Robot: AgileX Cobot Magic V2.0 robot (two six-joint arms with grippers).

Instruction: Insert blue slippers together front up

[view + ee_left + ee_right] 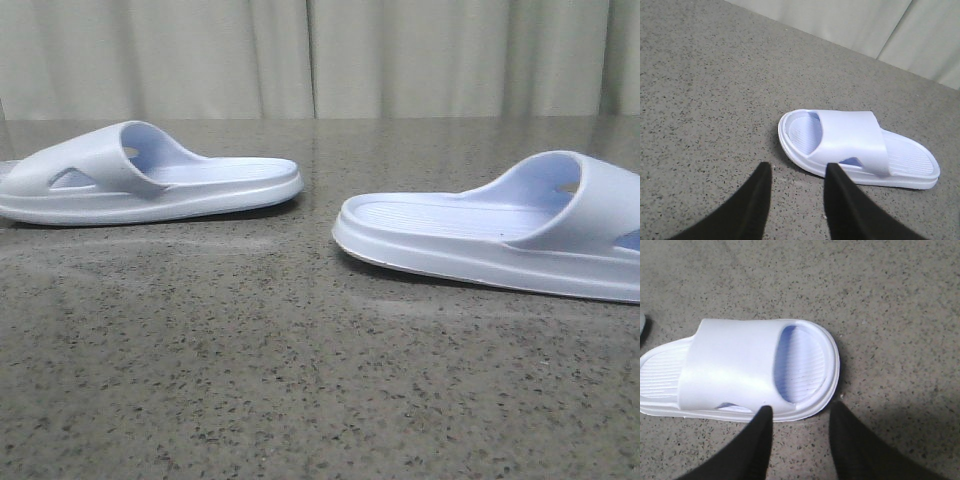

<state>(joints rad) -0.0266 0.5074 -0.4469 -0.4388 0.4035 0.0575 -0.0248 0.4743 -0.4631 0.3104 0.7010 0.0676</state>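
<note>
Two pale lavender-blue foam slippers lie flat on the speckled grey table, soles down and apart. One slipper (140, 175) lies at the left, its heel end pointing to the middle; it also shows in the left wrist view (855, 145). The other slipper (510, 230) lies at the right, heel end toward the middle; it also shows in the right wrist view (745, 370). My left gripper (797, 170) is open and empty above the table, just short of the left slipper's toe end. My right gripper (802, 412) is open and empty, just short of the right slipper's toe rim. Neither gripper shows in the front view.
A pale curtain (320, 55) hangs behind the far table edge. Bare speckled table (300, 380) lies between the slippers and toward the front. A small grey edge of something (641, 325) shows at the border of the right wrist view.
</note>
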